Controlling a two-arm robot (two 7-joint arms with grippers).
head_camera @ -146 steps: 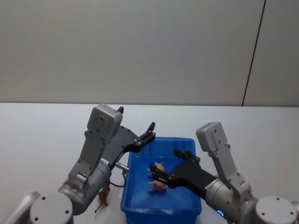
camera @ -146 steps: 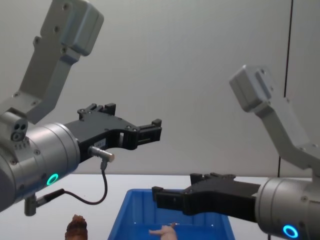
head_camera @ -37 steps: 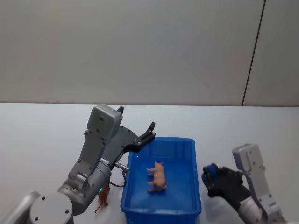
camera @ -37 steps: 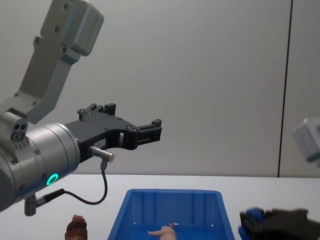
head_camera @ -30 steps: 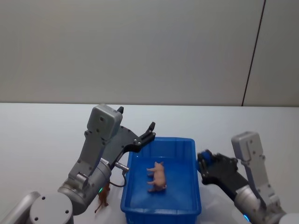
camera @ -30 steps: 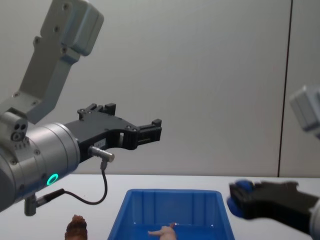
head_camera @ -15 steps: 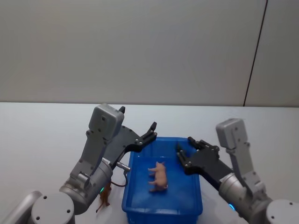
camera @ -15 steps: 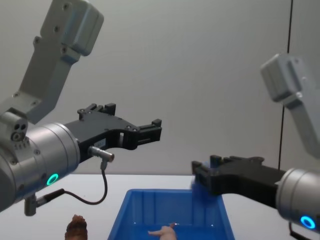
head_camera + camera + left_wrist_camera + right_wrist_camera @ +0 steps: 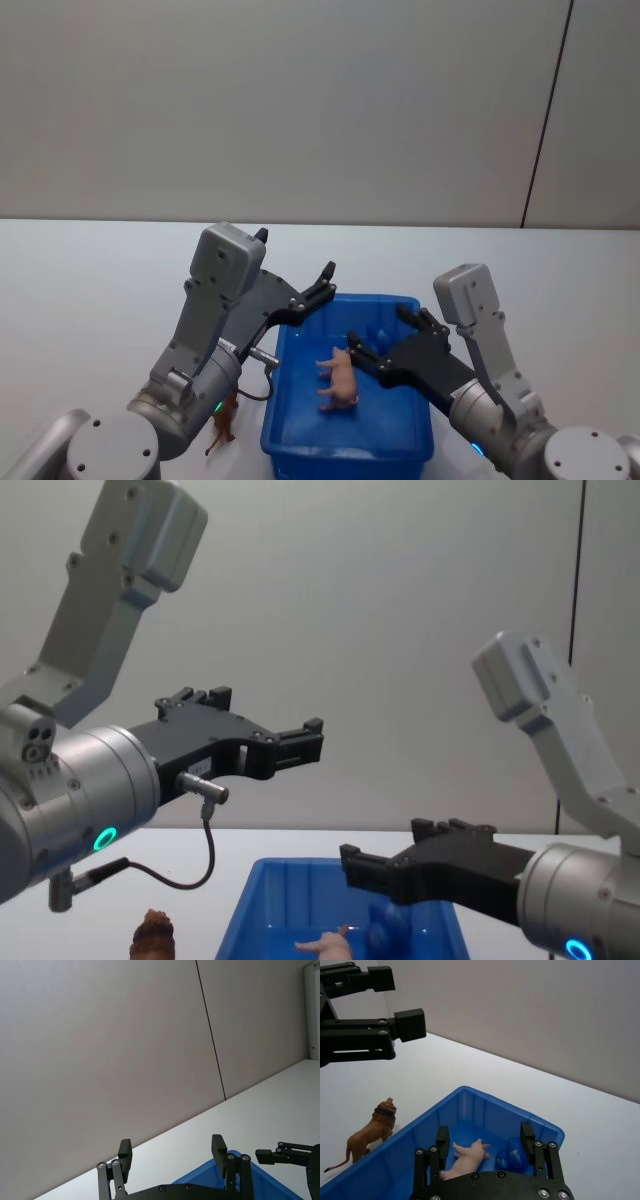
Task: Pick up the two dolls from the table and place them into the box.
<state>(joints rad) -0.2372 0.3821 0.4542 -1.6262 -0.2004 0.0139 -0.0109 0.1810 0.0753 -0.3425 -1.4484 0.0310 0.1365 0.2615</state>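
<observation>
Nearest us, at the surface's (image 9: 100, 300) near edge, stands the box (image 9: 272, 405), its long axis running away from us. A brown toy lion (image 9: 221, 421) stands on the surface just beside its left wall (we take it to be no part of the job).

Both dolls are already inside. The pink doll (image 9: 341, 377) lies about mid-floor, its body roughly along the box's long axis. The blue doll (image 9: 516, 1154) sits just beside it, toward the right wall.

The right pincer (image 9: 380, 335) hangs above the middle of the box, spread wide and holding nothing. The two dolls lie directly below and between its fingers. The right arm is by far the nearer one to them. As we judge it, nothing is left to grasp, so the coming move is only to lift that pincer straight up and out without catching the rim.

Farther off, the left pincer (image 9: 171, 1147) is held high over the box's far left corner, also wide open and empty, pointing out over the far part of the surface.

We can read no brand, label or writing on the box, the dolls or the arms.
</observation>
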